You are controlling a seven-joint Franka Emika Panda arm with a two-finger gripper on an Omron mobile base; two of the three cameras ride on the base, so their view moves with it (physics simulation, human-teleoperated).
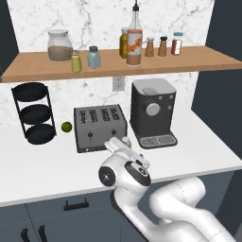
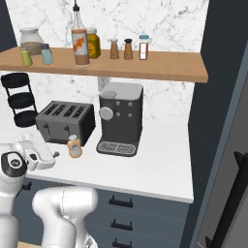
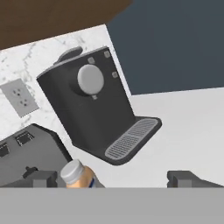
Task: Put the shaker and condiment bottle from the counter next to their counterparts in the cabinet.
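The claw (image 3: 112,178) was spread wide and empty, with the condiment bottle (image 3: 79,175) just ahead of its left finger, standing on the worktop (image 2: 160,164) before the toaster (image 2: 65,121). The shaker (image 1: 76,62) already stood on the cabinet (image 1: 156,61). Next, centre on the bottle and close.

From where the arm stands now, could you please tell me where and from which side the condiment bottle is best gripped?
Probably around the round body of the condiment bottle, below its whitish cap, coming level from the counter's front edge. It stands upright and squat, with the toaster close behind, so the front is the free side. The gripper is open, its fingertips still short of it.
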